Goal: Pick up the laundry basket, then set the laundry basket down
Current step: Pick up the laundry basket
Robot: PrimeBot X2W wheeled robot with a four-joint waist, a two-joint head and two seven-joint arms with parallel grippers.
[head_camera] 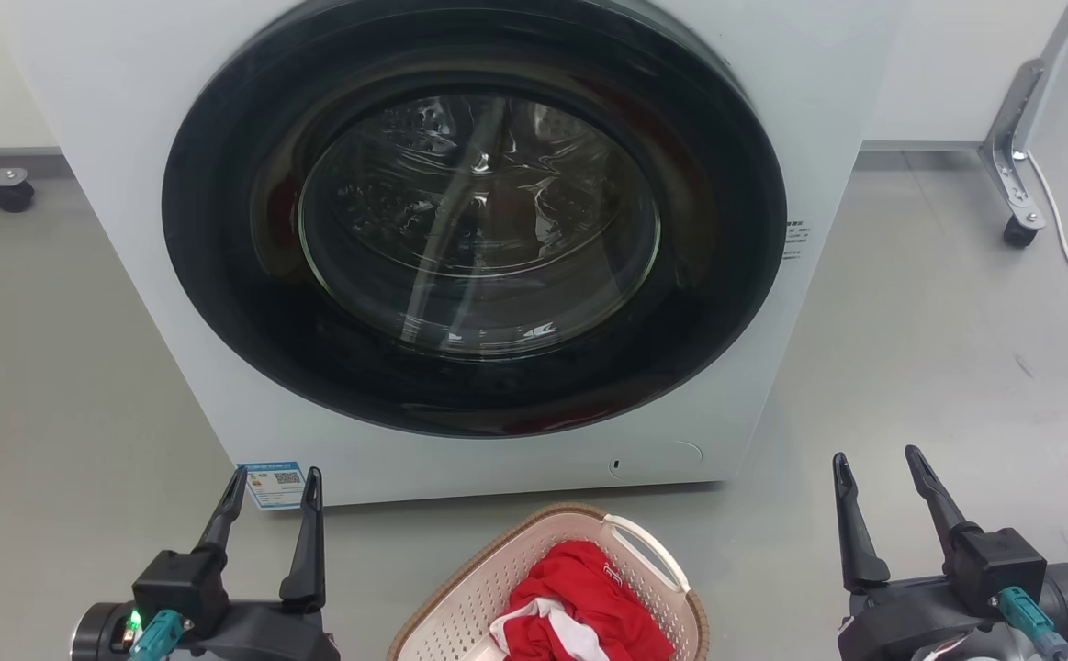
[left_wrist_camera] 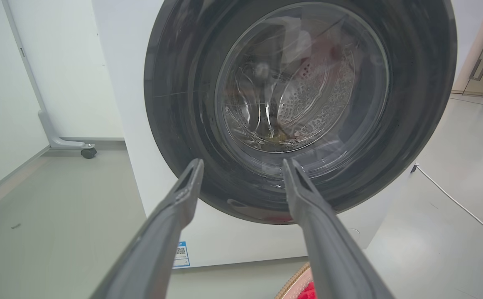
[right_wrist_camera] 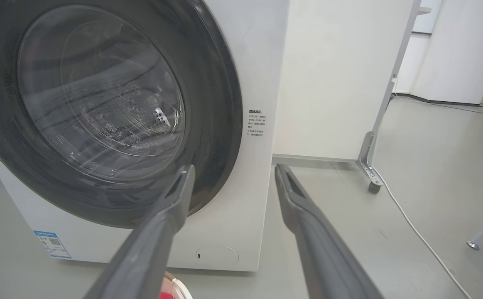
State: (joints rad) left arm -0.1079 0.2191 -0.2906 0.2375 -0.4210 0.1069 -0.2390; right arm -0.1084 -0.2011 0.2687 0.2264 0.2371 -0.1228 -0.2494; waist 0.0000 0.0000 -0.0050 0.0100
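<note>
At the near left, the left gripper [head_camera: 275,482] is held spread and empty. Between the grippers, the laundry basket [head_camera: 471,599] with red clothing [head_camera: 589,583] is set on the floor [head_camera: 56,386], near the washing machine [head_camera: 497,248]. At the right, the right gripper [head_camera: 875,459] is spread, empty.

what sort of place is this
Likely a laundry test area in a lab or office, not a home: a front-loading washing machine stands on plain grey floor, a laundry basket of red clothes sits before it, and a white partition on castors stands behind.

Upright cream laundry basket [head_camera: 497,588] holding red clothes [head_camera: 589,597]
</note>
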